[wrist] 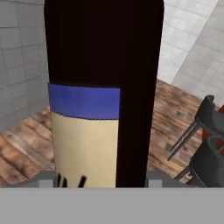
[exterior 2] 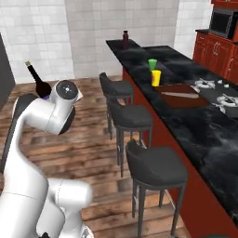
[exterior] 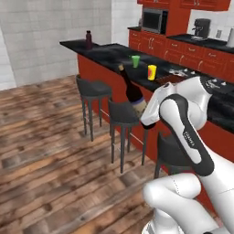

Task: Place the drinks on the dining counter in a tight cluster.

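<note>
A: Is there any writing to read here?
B: None is legible. The wine bottle (wrist: 103, 87) has a cream label with a blue band and some dark marks low down, too cut off to read.

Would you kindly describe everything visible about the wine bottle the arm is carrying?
The wine bottle is tall, dark and glossy like glass, with a slim neck and a pale tip. Its body carries a cream label topped by a blue band. It is tilted, the neck leaning up and away from the hand, and held in the air by the gripper, which clasps its lower body. It hangs over the open floor on the stool side of the dining counter, touching nothing else.
</note>
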Robot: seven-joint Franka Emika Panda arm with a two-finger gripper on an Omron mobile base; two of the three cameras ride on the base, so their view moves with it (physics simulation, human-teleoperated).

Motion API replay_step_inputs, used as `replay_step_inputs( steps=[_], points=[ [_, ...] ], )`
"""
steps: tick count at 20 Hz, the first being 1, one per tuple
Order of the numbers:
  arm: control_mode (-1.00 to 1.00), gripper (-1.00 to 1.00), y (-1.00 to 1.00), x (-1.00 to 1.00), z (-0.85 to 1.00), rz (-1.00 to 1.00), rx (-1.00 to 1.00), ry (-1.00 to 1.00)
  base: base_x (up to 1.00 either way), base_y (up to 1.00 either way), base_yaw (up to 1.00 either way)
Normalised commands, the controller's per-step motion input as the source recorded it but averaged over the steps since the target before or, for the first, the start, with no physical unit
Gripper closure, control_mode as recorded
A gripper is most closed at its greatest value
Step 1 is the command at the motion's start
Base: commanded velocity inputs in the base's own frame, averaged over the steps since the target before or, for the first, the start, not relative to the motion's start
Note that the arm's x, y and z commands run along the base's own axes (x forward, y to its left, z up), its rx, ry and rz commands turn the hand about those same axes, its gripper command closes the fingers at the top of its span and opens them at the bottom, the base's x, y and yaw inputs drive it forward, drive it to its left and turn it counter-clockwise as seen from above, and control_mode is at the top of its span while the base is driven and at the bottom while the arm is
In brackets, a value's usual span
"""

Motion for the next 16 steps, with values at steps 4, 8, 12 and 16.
replay_step_inputs(
  steps=[4,8,12,16],
  points=[
    [1.0,1.0,0.0,0.0,0.0,0.0,0.0,0.0,1.0,1.0,-0.49],
    [1.0,1.0,0.0,0.0,0.0,0.0,0.0,0.0,1.0,1.0,-0.51],
    [1.0,1.0,0.0,0.0,0.0,0.0,0.0,0.0,1.0,1.0,-0.44],
    [1.0,1.0,0.0,0.0,0.0,0.0,0.0,0.0,1.0,1.0,-0.4]
  ],
)
